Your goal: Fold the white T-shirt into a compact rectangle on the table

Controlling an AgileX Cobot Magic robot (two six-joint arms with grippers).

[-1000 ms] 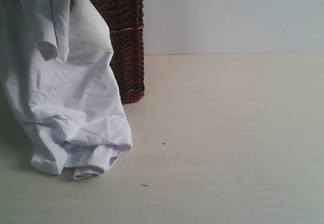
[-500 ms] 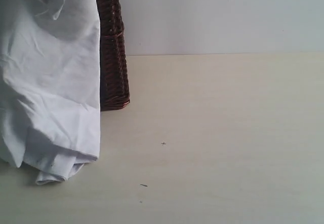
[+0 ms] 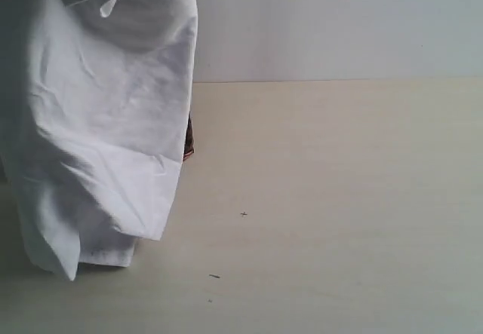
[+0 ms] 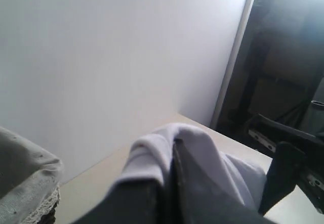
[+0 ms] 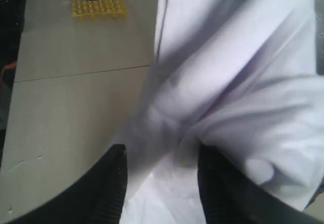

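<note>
**Shirt hangs upright at the left; your left pincer carries it**

The white T-shirt (image 3: 106, 123) hangs as a crumpled column at the left of the scene. Its long axis runs up and down, with the upper part leaving the top of the exterior view. Its lowest folds come down to the worktop (image 3: 339, 198) at the near left, though you cannot tell whether they rest on it. No lettering shows.

Your left pincer (image 4: 171, 168) is clamped together on a bunch of the cloth, so that arm bears the weight. Your right pincer (image 5: 163, 158) stands with its jaws apart and cloth lies in the gap, but the fingers do not look closed on it.

Behind the shirt only a sliver of the wicker basket (image 3: 188, 139) shows.

To lay the shirt flat, you will likely need to carry it rightward, since the worktop stretches to its right. The right pincer is already at the fabric and could take a second hold.
</note>
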